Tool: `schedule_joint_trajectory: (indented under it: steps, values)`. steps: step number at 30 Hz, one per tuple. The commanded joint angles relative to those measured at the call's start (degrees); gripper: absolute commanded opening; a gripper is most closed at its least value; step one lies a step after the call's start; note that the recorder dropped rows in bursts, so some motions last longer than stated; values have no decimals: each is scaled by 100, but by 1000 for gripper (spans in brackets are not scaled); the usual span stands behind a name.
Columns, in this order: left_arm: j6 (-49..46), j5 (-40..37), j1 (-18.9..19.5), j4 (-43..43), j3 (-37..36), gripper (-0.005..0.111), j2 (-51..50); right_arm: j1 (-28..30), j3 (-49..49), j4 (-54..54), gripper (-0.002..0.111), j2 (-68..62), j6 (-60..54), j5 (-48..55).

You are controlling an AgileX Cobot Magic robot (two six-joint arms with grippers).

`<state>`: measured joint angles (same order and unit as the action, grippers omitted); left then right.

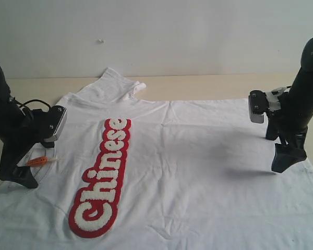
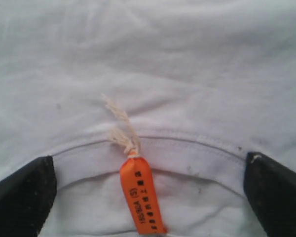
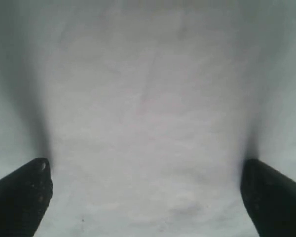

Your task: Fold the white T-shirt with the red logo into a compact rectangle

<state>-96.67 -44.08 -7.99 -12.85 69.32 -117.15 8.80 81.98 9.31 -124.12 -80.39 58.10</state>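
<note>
The white T-shirt point(image 1: 198, 166) lies spread flat over the table, front up. Its red logo point(image 1: 101, 177) reading "Chinese" runs down the left half. My left gripper point(image 1: 21, 174) stands at the shirt's left edge over the neckline point(image 2: 153, 143), open, with the orange neck tag point(image 2: 142, 195) between its fingers point(image 2: 19, 197) and nothing gripped. My right gripper point(image 1: 288, 156) is at the shirt's right edge, open above plain white cloth point(image 3: 148, 123), its fingers point(image 3: 274, 197) wide apart.
The wooden table point(image 1: 208, 86) shows beyond the shirt, with a white wall behind it. A sleeve point(image 1: 117, 83) sticks out at the far edge, left of centre. The shirt runs out of the exterior view at the bottom.
</note>
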Motion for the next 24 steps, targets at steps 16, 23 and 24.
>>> schedule_joint_trajectory:
  steps: [16, 23, 24]
  values:
    - [17, 452, 6, -1, -73, 105, -246, -8, -48, -283, 105, 31, -250, 449]
    - [17, 494, 6, -1, -73, 105, -245, -18, -39, 56, 105, 121, -205, 542]
    - [17, 494, 6, -1, -73, 105, -245, -18, -39, -85, 105, 252, -195, 642]
